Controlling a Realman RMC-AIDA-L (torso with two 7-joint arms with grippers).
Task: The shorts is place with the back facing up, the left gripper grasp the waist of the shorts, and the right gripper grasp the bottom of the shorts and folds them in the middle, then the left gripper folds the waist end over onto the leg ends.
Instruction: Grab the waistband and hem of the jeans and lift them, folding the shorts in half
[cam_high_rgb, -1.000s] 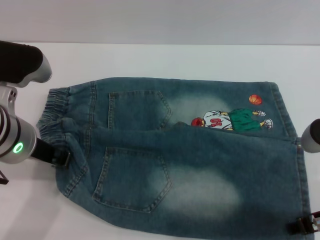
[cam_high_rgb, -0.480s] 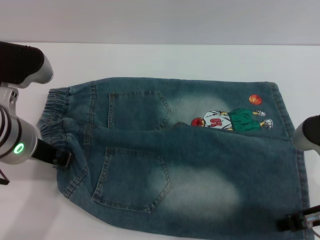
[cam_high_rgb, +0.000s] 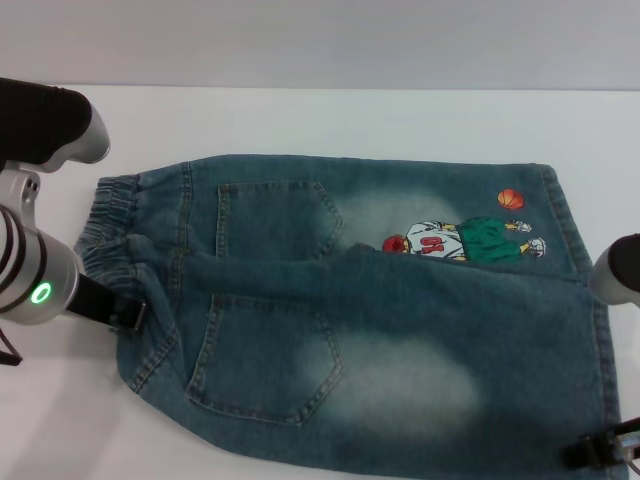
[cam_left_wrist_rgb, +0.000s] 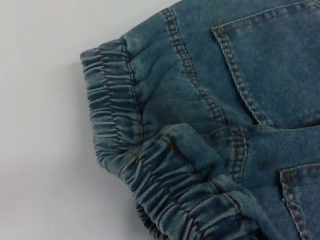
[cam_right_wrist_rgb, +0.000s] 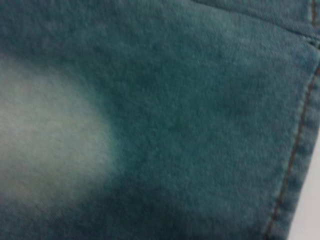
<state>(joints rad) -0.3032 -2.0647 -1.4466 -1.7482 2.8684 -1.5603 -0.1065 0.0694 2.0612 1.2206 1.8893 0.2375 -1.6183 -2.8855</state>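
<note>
The blue denim shorts (cam_high_rgb: 400, 350) lie back up on the white table, with the near half resting over the far half along the middle. The ruffled waist (cam_high_rgb: 110, 215) is at the left and fills the left wrist view as the waist band (cam_left_wrist_rgb: 115, 125). My left gripper (cam_high_rgb: 128, 315) sits against the near end of the waist. The leg hems (cam_high_rgb: 600, 340) are at the right, the far one beside the cartoon embroidery (cam_high_rgb: 460, 240) and orange ball (cam_high_rgb: 510, 200). At the near corner of the hem is my right gripper (cam_high_rgb: 598, 452). The right wrist view shows denim and the stitched hem (cam_right_wrist_rgb: 295, 150) up close.
The white table (cam_high_rgb: 300, 120) runs behind and to the left of the shorts. My left arm's silver body with a green light (cam_high_rgb: 38, 293) hangs over the table's left side. Part of my right arm (cam_high_rgb: 620, 270) shows at the right edge.
My right gripper slid left along the near hem corner, then came back to the right. The left gripper shifted only slightly at the waist. The shorts have stayed as they were.
</note>
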